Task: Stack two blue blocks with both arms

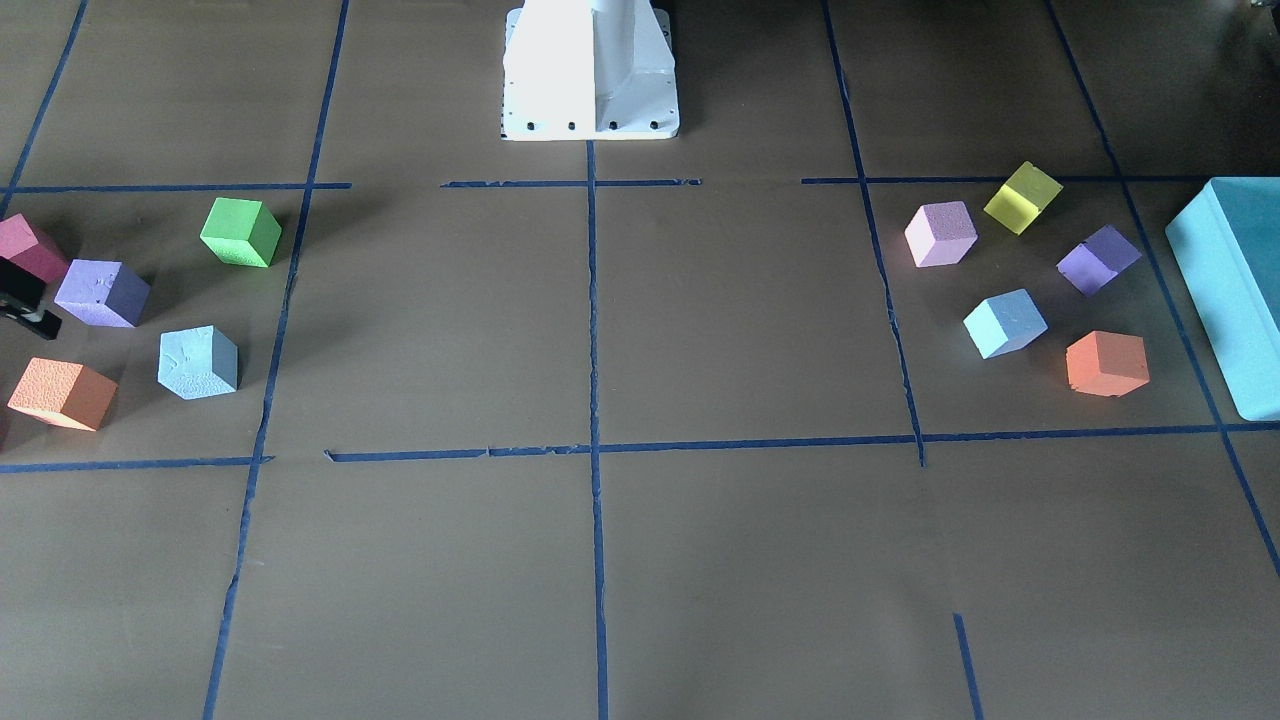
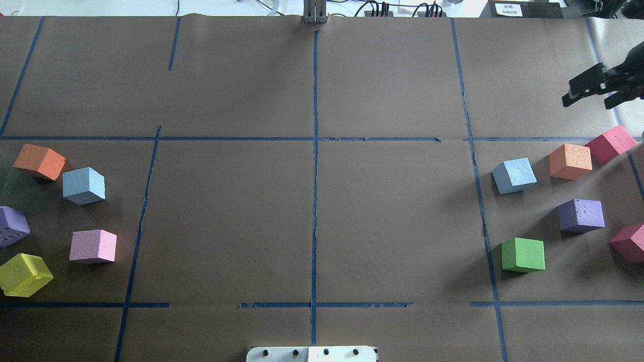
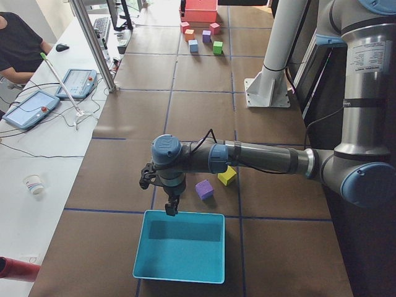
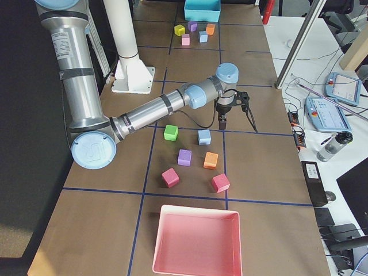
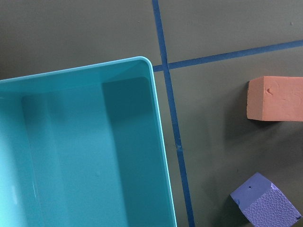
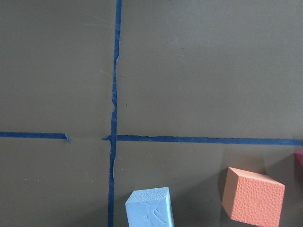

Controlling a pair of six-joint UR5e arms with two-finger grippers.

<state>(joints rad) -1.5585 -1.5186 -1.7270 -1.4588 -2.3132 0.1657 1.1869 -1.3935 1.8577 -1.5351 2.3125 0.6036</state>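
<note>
One blue block sits on the table on my left side, among other cubes; it also shows in the front view. The other blue block sits on my right side, also seen in the front view and the right wrist view. My right gripper hovers beyond the right group of cubes, open and empty. My left gripper shows only in the left side view, above the rim of the teal box; I cannot tell if it is open or shut.
Orange, purple, pink and yellow cubes surround the left blue block. Orange, purple, green and two red cubes lie near the right one. A pink tray stands at the right end.
</note>
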